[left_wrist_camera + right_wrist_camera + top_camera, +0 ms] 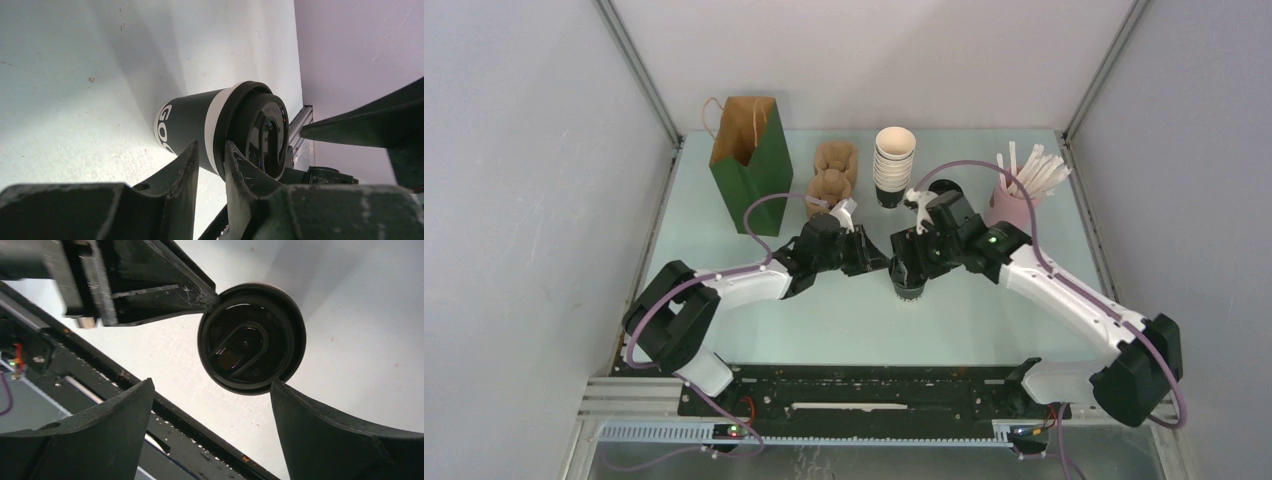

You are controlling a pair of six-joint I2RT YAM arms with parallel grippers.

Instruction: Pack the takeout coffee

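Arms: you have two, both reaching in from the bottom of the overhead frame and meeting at its centre.
Left gripper (210,147): its jaws stand a narrow gap apart with the tips at the cup's lid rim. In the right wrist view one tip touches that rim, but you cannot tell whether it is really pinching.
Right gripper (211,382): its jaws are spread wide, one on each side of the lid's lower edge in its own view. It has hold of nothing.
Takeout coffee (909,288): one cup, upright on the table (824,320) at the centre of the overhead frame, directly under the two grippers.
Done: the black lid looks seated on the cup, so judge the drink ready to pack.
Left to do: the packing itself. The cup is not in the bag and stands well apart from it. You likely need a firm grip, a lift, a carry toward the upper left and a lowering through the bag's mouth.
Green bag (749,175): one, standing with its top open, upper left of the overhead frame.
Brown pile (832,172): it looks like two pieces, just right of the bag. What they are is unclear.
Cup stack (894,160): one stack of white-lined cups, upper centre. The number of cups in it is too small to read.
Pink holder (1012,208): one, upper right, full of white sticks (1034,170) too bunched to count.
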